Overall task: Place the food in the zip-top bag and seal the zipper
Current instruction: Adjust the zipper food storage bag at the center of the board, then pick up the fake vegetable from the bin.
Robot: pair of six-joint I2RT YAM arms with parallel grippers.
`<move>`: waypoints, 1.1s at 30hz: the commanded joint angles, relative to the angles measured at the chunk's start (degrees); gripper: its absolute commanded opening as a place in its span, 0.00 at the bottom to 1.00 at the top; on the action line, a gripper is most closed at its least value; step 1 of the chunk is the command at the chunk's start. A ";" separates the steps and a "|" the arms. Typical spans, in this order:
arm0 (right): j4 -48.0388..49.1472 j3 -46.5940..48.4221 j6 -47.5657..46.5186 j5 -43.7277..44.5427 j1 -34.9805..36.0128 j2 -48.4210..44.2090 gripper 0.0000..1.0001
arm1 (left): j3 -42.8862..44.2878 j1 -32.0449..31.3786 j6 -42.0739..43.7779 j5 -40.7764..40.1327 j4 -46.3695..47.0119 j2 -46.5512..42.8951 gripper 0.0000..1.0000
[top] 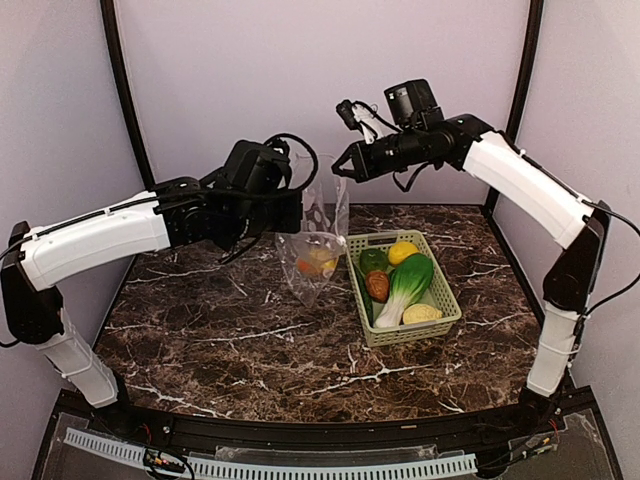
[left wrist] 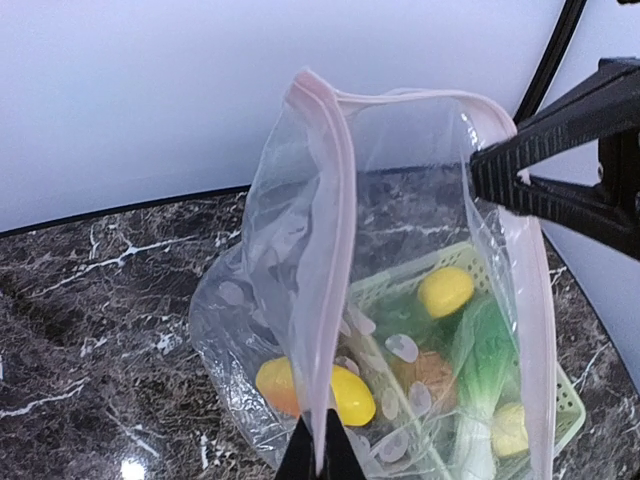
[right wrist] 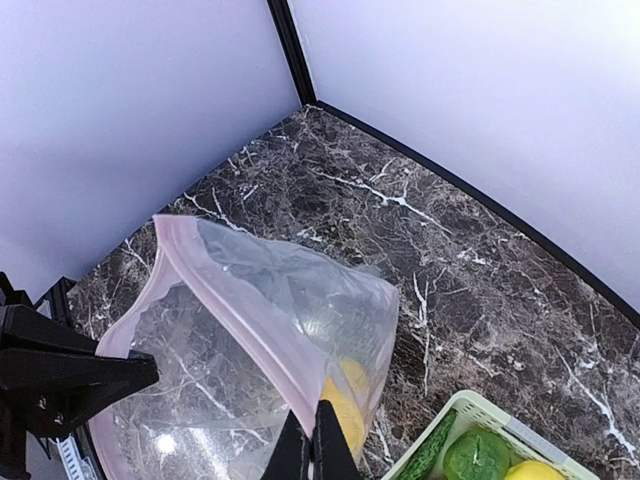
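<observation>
The clear zip-top bag (top: 312,255) hangs above the table between my two grippers, its mouth held open. My left gripper (top: 296,212) is shut on the pink zipper strip (left wrist: 335,300) on one side of the mouth. My right gripper (top: 340,166) is shut on the pink strip (right wrist: 240,310) on the other side. A yellow and orange piece (left wrist: 318,390) lies at the bag's bottom. The bok choy (top: 405,287), lemon (top: 403,252), green pepper (top: 373,260), red-brown piece (top: 377,285) and pale yellow piece (top: 421,314) lie in the light green basket (top: 447,300).
The basket stands on the dark marble table (top: 220,330) just right of the hanging bag. Pale walls close in the back and sides.
</observation>
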 commanded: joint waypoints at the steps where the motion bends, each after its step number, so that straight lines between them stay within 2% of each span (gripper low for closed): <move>1: 0.68 -1.18 -0.85 0.38 -0.11 1.81 0.00 | -1.16 0.06 0.04 0.53 -10.21 -3.09 0.01; 4: 0.57 -0.25 -1.57 -4.30 -0.03 2.32 0.00 | -2.04 0.55 1.51 0.22 -9.38 -4.11 0.01; 6: 0.26 0.21 -2.83 -8.46 -0.07 2.15 0.08 | -1.16 1.67 2.56 -0.34 -10.87 -3.78 0.01; 9: 0.36 -0.24 -4.55 -13.58 -0.13 0.67 0.12 | 3.02 4.18 7.15 -2.60 -15.41 -2.43 0.01; 11: 0.76 -0.54 -5.74 -18.65 -0.14 -0.32 0.23 | 5.68 5.94 11.05 -2.53 -18.77 -1.51 0.01; 14: 0.82 -0.19 -7.51 -25.74 -0.50 -0.89 0.46 | 6.91 6.96 17.04 -0.25 -18.52 -0.78 0.01; 16: 0.32 0.08 -7.79 -29.18 -1.51 -1.27 0.56 | 7.40 7.35 20.62 1.22 -18.28 0.08 0.01; 18: -0.29 -0.58 -9.12 -31.58 -3.29 -2.42 0.61 | 9.44 7.38 23.87 1.42 -20.51 1.59 0.01; 20: -0.29 -3.28 -10.83 -31.05 -5.41 -5.12 0.66 | 13.35 7.51 27.73 -0.70 -24.56 3.75 0.01; 22: 0.17 -6.99 -13.01 -27.81 -7.46 -7.82 0.69 | 17.25 7.64 35.18 -7.12 -29.04 6.01 0.01; 23: 0.89 -9.82 -14.62 -25.26 -8.12 -9.30 0.71 | 18.90 8.08 36.64 -13.90 -30.72 7.37 0.01; 25: 3.01 -16.35 -18.18 -21.93 -9.07 -12.21 0.75 | 18.31 9.48 39.55 -17.94 -30.06 7.13 0.01; 28: 4.67 -25.39 -21.90 -21.24 -10.55 -15.47 0.77 | 17.14 10.58 38.60 -11.18 -30.00 5.41 0.01; 33: 1.98 -34.67 -29.30 -19.41 -12.34 -17.65 0.71 | 14.94 10.63 34.27 15.33 -28.46 7.85 0.01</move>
